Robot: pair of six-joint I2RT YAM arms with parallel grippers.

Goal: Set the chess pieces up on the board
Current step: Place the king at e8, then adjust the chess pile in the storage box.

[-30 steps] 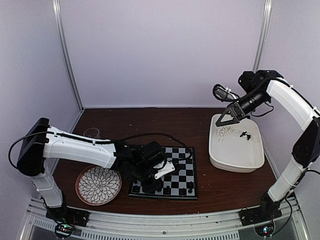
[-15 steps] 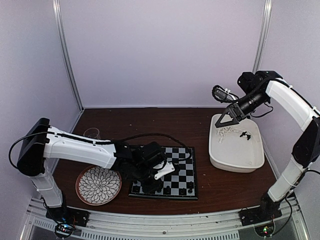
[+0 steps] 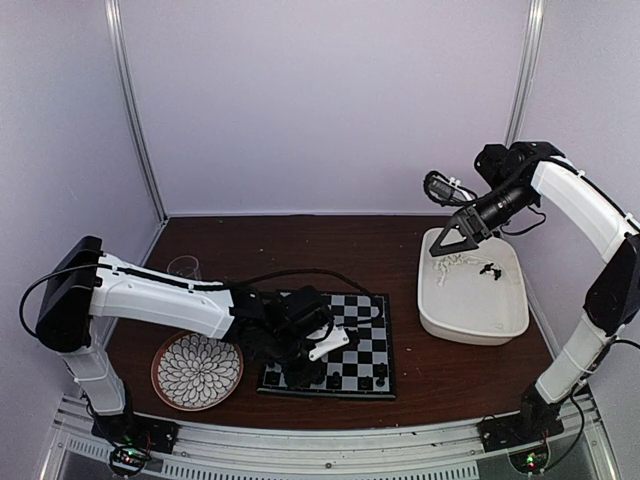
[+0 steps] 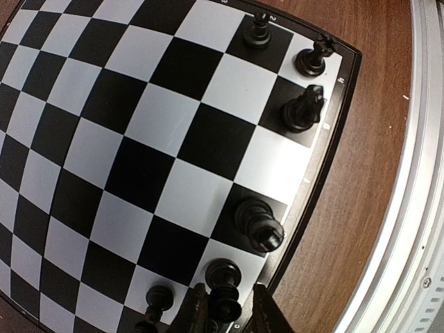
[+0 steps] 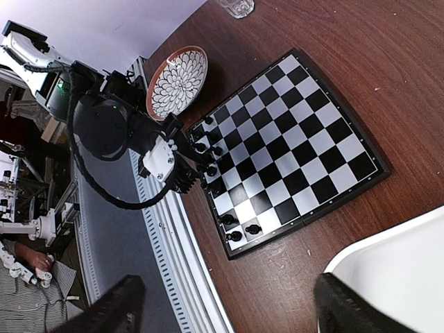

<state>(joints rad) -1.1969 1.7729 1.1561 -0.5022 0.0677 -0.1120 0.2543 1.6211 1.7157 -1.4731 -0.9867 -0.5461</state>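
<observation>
The board [image 3: 365, 345] lies at the table's near centre, with several black chess pieces [image 4: 303, 109] standing along its near edge. My left gripper [image 3: 300, 376] hangs low over that edge. In the left wrist view its jaws [image 4: 228, 288] stand slightly apart around a black piece [image 4: 223, 272] that stands on a pale edge square; a gap shows at the right finger. Other chess pieces, white [image 3: 445, 265] and black [image 3: 490, 270], lie in the white tub [image 3: 470, 322]. My right gripper [image 3: 450, 243] hovers above the tub's far left corner, wide open and empty.
A flower-patterned plate [image 3: 197, 370] sits left of the board, touching the left arm's shadow. A clear glass [image 3: 185, 267] stands behind it. An aluminium rail [image 4: 416, 173] runs along the table's near edge, close to the board's rim. Purple walls close in three sides.
The left jaws have parted a little around the black piece on the board's edge. The right jaws have widened slightly. Neither arm has shifted noticeably.
</observation>
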